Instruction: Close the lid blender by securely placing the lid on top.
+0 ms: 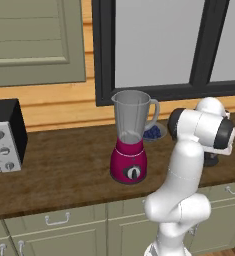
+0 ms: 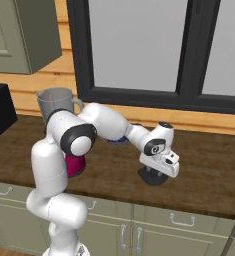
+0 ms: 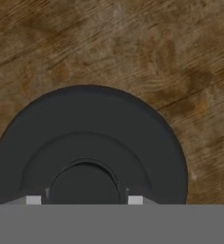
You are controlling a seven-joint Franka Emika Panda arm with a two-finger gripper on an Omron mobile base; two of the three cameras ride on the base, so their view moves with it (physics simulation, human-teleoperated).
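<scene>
Item: lid (image 3: pixel 87 143), a round dark disc with a raised central knob, lying flat on the wooden desk (image 3: pixel 132 43); in the hand view it sits directly under the camera, the knob at 6 o'clock between the two finger tips. Item: end effector (image 2: pixel 156 172), lowered onto the lid at the right end of the desk in the right base view, its fingers drawn in on either side of the central knob; it appears to be pinching the knob, though the contact itself is mostly cut off at the lower edge of the hand view. Item: blender (image 1: pixel 131 137), magenta base with a clear jar, upright and open at the top, standing on the desk well apart from the lid; seen from the left base view, it lies at roughly 9 o'clock from the end effector. Judgement: the coming move turns on this offset, since the lid must rise above the jar's rim, travel toward 9 o'clock, and descend with its flat face level and centred on the jar's vertical axis. Other items: a bowl of blueberries (image 1: pixel 153 132) just behind the jar; a toaster oven (image 1: pixel 4 137) at the far 9 o'clock end.
</scene>
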